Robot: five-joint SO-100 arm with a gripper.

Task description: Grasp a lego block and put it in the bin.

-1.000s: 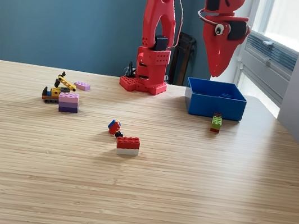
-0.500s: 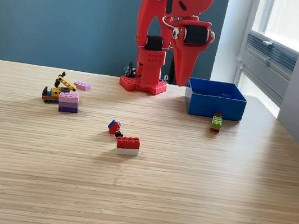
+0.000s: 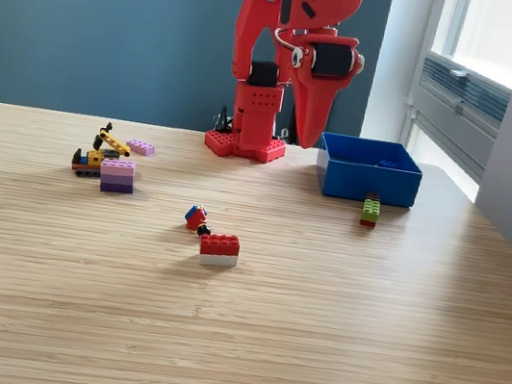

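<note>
Claw (image 3: 307, 140) pts down, looks closed, empty; bin (image 3: 367, 178) just right of it; red/white brick (image 3: 219, 249) nearer, left.

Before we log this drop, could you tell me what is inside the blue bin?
Only the far inner walls of the bin and a dark blue shape near them show. The near wall hides the floor, so any bricks there cannot be seen.

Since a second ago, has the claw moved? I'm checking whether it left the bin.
Yes. The claw swung toward the exterior view's left, from above the bin to just beyond its left wall.
</note>
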